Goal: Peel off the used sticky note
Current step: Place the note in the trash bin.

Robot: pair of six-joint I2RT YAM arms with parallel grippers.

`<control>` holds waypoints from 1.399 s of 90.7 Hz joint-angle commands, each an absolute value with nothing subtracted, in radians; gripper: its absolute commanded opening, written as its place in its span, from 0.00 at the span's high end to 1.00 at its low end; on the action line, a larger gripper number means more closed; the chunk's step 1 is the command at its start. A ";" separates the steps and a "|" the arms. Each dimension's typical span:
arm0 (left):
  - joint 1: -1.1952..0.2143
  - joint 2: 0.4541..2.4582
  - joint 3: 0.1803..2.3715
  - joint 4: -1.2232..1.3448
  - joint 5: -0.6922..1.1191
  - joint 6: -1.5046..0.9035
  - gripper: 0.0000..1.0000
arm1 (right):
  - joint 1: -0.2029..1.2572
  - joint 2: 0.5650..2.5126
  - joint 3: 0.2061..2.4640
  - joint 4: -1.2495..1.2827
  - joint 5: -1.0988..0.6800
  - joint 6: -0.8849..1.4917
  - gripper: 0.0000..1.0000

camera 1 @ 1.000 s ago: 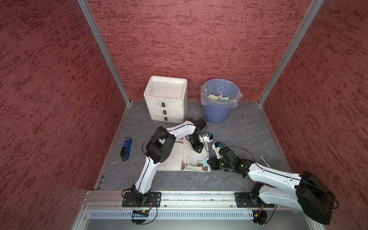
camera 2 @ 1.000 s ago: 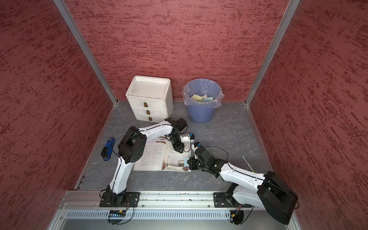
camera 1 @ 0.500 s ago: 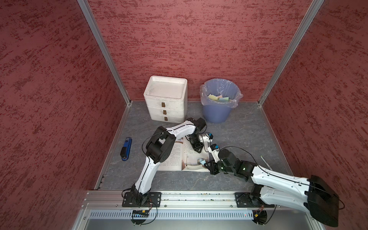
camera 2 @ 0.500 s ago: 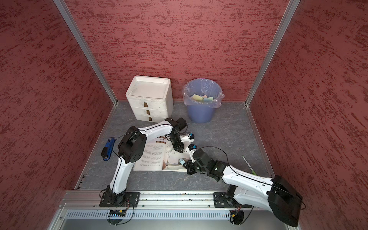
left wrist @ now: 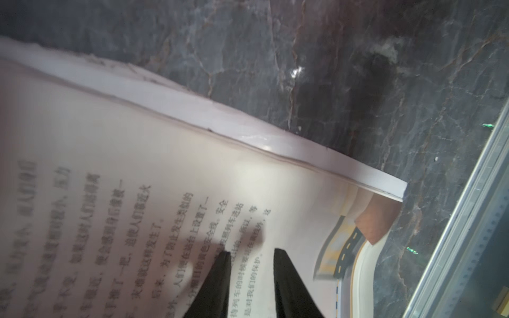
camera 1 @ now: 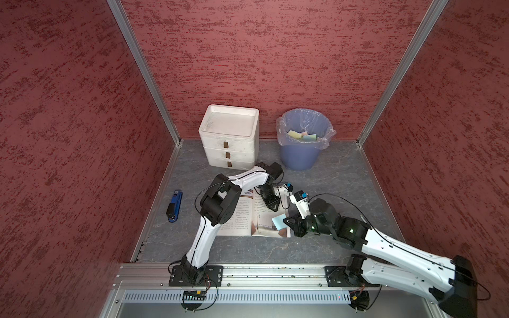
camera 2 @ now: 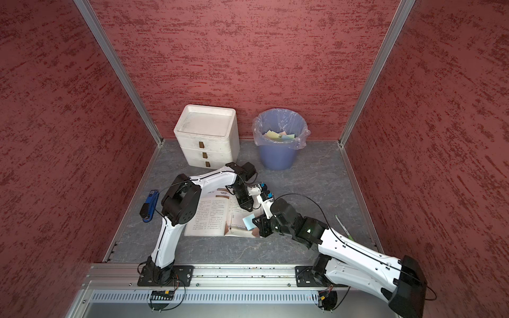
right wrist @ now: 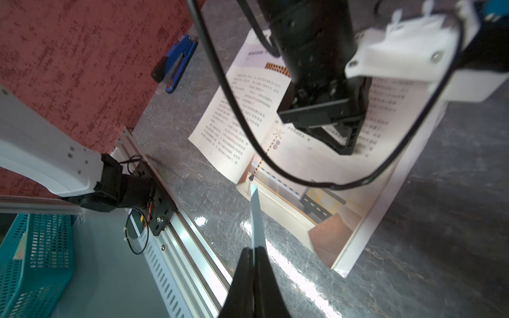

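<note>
The left arm arches over the open book [camera 1: 238,217] and plants the left gripper [left wrist: 250,252] tip-down on the right-hand page, jaws narrowly apart and empty, seemingly to pin the paper against the pull. Right of it, the right arm reaches in low from the near rail. The right gripper [right wrist: 254,249] is pinched shut on the blue sticky note [right wrist: 257,217], held edge-up over the book's near-right corner.

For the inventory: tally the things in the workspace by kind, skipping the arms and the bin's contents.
book: 1
sticky note: 1
stapler: 1
drawer unit: 1
bin: 1
thin stick: 1
Total: 6
</note>
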State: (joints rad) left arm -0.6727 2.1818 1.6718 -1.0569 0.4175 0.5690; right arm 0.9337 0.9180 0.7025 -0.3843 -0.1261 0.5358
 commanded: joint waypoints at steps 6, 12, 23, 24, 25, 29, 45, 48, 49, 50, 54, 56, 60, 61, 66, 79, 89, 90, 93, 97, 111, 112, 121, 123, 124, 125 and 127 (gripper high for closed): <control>-0.594 1.975 1.607 -1.090 0.484 0.560 0.57 | 0.821 0.917 0.958 -0.552 -0.050 0.475 1.00; -0.555 1.888 1.563 -1.094 0.498 0.563 0.40 | 0.734 0.951 1.072 -0.585 -0.058 0.466 1.00; -0.462 1.721 1.476 -1.092 0.537 0.579 0.14 | 0.584 1.057 1.274 -0.627 -0.055 0.458 1.00; -0.451 1.705 1.470 -1.090 0.540 0.580 0.11 | 0.570 1.073 1.295 -0.629 -0.055 0.458 1.00; -0.441 1.690 1.461 -1.089 0.541 0.582 0.09 | 0.557 1.081 1.313 -0.630 -0.053 0.457 1.00; -0.406 1.639 1.424 -1.084 0.548 0.592 0.02 | 0.509 1.134 1.376 -0.632 -0.049 0.459 1.00; -0.243 1.464 1.259 -1.041 0.562 0.620 0.00 | 0.368 1.372 1.623 -0.602 -0.022 0.481 1.00; -0.210 1.429 1.223 -1.022 0.561 0.621 0.00 | 0.351 1.420 1.668 -0.601 -0.013 0.484 1.00; -0.199 1.419 1.211 -1.015 0.560 0.621 0.00 | 0.347 1.435 1.684 -0.601 -0.008 0.483 1.00; -0.191 1.411 1.200 -1.006 0.560 0.620 0.00 | 0.343 1.459 1.699 -0.602 -0.002 0.482 1.00; -0.151 1.376 1.146 -0.974 0.558 0.618 0.00 | 0.331 1.525 1.757 -0.611 0.031 0.477 1.00; -0.129 1.354 1.126 -0.958 0.557 0.617 0.00 | 0.328 1.560 1.783 -0.615 0.049 0.475 1.00; -0.085 1.316 1.087 -0.928 0.558 0.611 0.00 | 0.318 1.611 1.833 -0.617 0.069 0.476 1.00; -0.077 1.310 1.081 -0.916 0.557 0.606 0.00 | 0.316 1.624 1.847 -0.617 0.073 0.476 1.00; -0.016 1.269 1.036 -0.855 0.558 0.576 0.00 | 0.312 1.701 1.899 -0.624 0.096 0.475 1.00; 0.109 1.229 0.946 -0.754 0.583 0.536 0.00 | 0.312 1.845 2.028 -0.646 0.167 0.466 1.00; 0.171 1.264 0.927 -0.756 0.627 0.559 0.00 | 0.313 1.931 2.104 -0.655 0.211 0.442 0.97; 0.177 1.269 0.927 -0.758 0.636 0.563 0.00 | 0.312 1.937 2.112 -0.658 0.214 0.439 0.97; 0.197 1.283 0.924 -0.759 0.659 0.568 0.00 | 0.311 1.954 2.136 -0.667 0.222 0.434 0.95; 0.219 1.291 0.917 -0.745 0.677 0.572 0.00 | 0.311 1.979 2.166 -0.682 0.225 0.425 0.93; 0.220 1.294 0.864 -0.711 0.686 0.611 0.00 | 0.316 2.008 2.230 -0.724 0.236 0.410 0.60; 0.218 1.297 0.863 -0.715 0.686 0.615 0.00 | 0.316 2.008 2.231 -0.725 0.241 0.407 0.57; 0.205 1.322 0.866 -0.755 0.702 0.652 0.00 | 0.333 2.003 2.256 -0.747 0.310 0.368 0.05; 0.202 1.327 0.866 -0.760 0.702 0.658 0.00 | 0.338 2.003 2.267 -0.758 0.328 0.356 0.02; 0.201 1.329 0.865 -0.761 0.702 0.659 0.00 | 0.341 2.003 2.273 -0.765 0.336 0.351 0.02; 0.201 1.331 0.866 -0.762 0.703 0.659 0.00 | 0.345 2.004 2.279 -0.774 0.345 0.346 0.02; 0.201 1.332 0.863 -0.761 0.704 0.660 0.00 | 0.351 2.008 2.293 -0.792 0.362 0.335 0.02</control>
State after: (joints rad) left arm 0.2092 1.3144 0.8684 -0.7475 0.6594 0.6106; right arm 0.3279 2.0224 2.2311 -0.7185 0.2413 0.3988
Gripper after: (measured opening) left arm 0.999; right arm 0.928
